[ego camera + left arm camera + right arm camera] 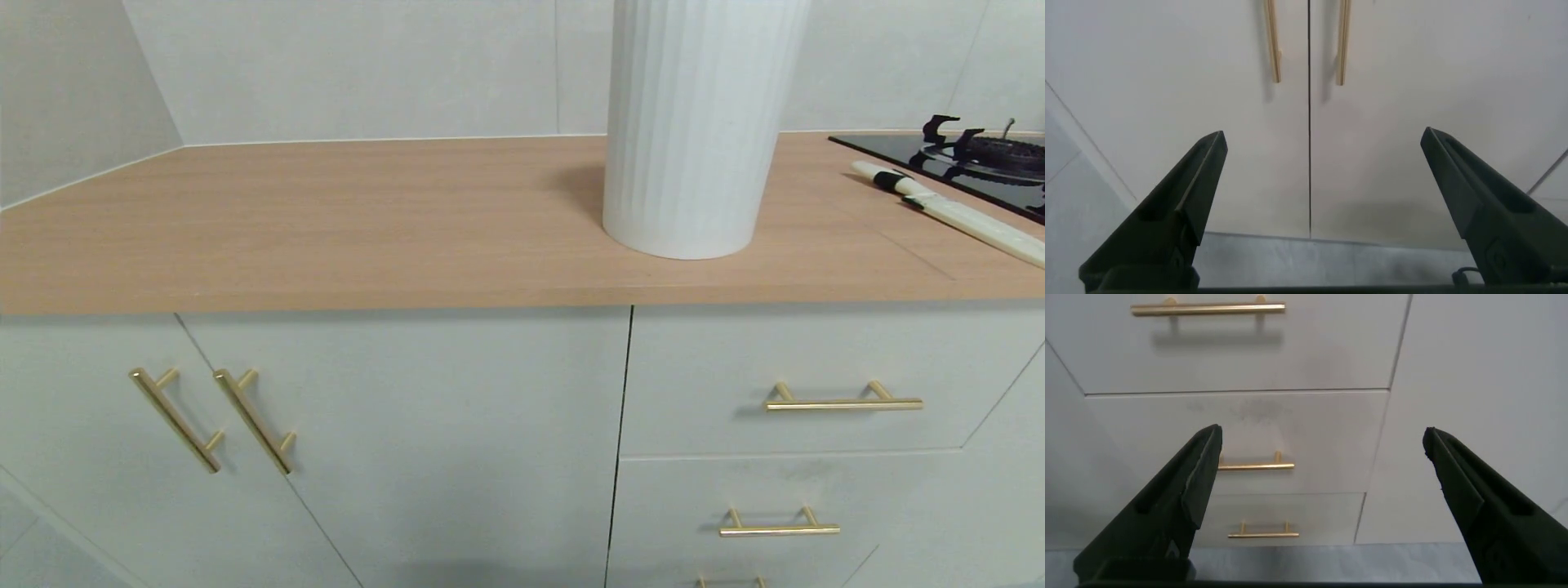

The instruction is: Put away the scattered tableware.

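A tall white ribbed container (694, 122) stands on the wooden countertop (326, 220). To its right, beside the stove, a white knife with a black band (951, 211) lies flat on the counter. My left gripper (1323, 143) is open with nothing between its fingers and faces the two cabinet doors with gold handles (1274, 41). My right gripper (1323, 437) is open and bare, facing the stacked drawer fronts (1249, 416) with gold handles (1208, 308).
A black glass stove with a burner grate (980, 151) occupies the counter's far right. Below the counter are double cabinet doors (326, 449) on the left and several drawers (816, 392) on the right, all closed. Grey tiled walls enclose the counter behind and at the left.
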Controlling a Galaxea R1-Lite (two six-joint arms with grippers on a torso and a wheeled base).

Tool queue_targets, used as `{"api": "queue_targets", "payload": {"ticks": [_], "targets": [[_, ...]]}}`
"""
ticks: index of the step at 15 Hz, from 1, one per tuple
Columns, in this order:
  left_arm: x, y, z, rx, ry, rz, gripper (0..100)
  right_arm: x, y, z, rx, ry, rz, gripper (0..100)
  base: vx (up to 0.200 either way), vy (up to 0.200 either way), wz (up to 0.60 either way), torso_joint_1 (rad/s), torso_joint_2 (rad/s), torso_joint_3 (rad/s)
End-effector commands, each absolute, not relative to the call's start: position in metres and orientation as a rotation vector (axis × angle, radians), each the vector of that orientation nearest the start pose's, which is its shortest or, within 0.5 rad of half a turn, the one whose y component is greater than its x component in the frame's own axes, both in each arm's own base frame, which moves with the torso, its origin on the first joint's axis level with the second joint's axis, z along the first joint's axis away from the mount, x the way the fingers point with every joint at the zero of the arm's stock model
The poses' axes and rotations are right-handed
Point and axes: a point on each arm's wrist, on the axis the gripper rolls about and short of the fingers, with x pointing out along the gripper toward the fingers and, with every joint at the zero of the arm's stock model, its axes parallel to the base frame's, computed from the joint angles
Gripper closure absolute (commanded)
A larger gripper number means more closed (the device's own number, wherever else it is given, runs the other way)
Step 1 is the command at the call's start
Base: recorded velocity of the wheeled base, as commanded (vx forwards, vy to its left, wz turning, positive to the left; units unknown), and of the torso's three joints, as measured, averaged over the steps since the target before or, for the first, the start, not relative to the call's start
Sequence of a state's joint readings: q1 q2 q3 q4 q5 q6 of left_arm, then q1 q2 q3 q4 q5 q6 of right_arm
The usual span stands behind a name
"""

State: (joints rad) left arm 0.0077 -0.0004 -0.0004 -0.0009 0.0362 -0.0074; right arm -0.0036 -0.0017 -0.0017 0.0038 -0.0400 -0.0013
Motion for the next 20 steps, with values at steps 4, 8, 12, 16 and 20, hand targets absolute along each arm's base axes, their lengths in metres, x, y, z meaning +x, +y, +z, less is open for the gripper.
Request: {"api": "queue_targets", "payload": {"ticks": [4, 8, 12, 16, 20], "targets": [[-0.0228, 0.0006, 0.0756, -0.008, -0.002, 0.048, 0, -0.0229, -0.0008, 0.0756, -0.002, 0.002, -0.043, 0, 0.000, 0.000, 0.00, 0.000, 0.00, 0.000], [-0.0228, 0.0006, 0.0756, -0.008, -0.002, 0.046, 0, -0.0229, -0.0008, 0.0756, -0.002, 0.002, -0.043, 0, 0.000, 0.000, 0.00, 0.000, 0.00, 0.000], [-0.0228, 0.0006, 0.0756, -0.006, -0.002, 0.046, 0, -0.0229, -0.0008, 0.0756, -0.002, 0.002, -0.043, 0, 0.000, -0.150, 0.00, 0.001, 0.00, 0.001], [-0.0228, 0.0006, 0.0756, -0.006, -0.002, 0.046, 0, -0.0229, -0.0008, 0.0756, -0.002, 0.002, -0.043, 0, 0.000, -0.200, 0.00, 0.000, 0.00, 0.005], [-0.0228, 0.0006, 0.0756, -0.008, -0.002, 0.046, 0, -0.0229, -0.0008, 0.0756, -0.002, 0.002, -0.043, 0, 0.000, -0.050, 0.00, -0.002, 0.00, 0.002]]}}
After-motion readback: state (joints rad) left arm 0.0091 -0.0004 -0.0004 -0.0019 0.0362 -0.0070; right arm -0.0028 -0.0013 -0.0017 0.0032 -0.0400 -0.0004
